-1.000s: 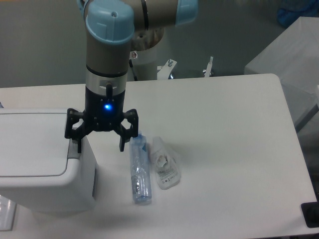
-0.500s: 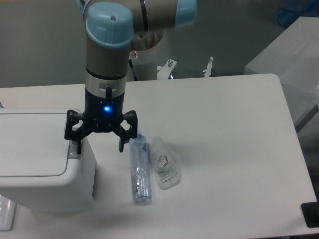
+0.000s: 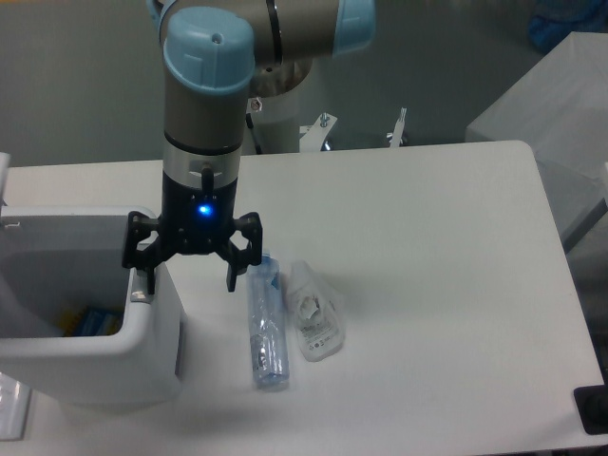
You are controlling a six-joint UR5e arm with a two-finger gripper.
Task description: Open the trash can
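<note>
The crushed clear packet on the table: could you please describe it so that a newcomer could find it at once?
Start at the big white trash can at the table's left edge, under the open gripper. Just right of it lies a clear plastic bottle. The crushed clear packet lies immediately right of that bottle: shorter, flatter and crumpled, with a printed label.

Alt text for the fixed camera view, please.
A white trash can at the table's left edge stands open, items visible inside. The arm's open gripper has one finger on the can's grey tab; a clear bottle and crumpled plastic packet lie beside it.
</note>
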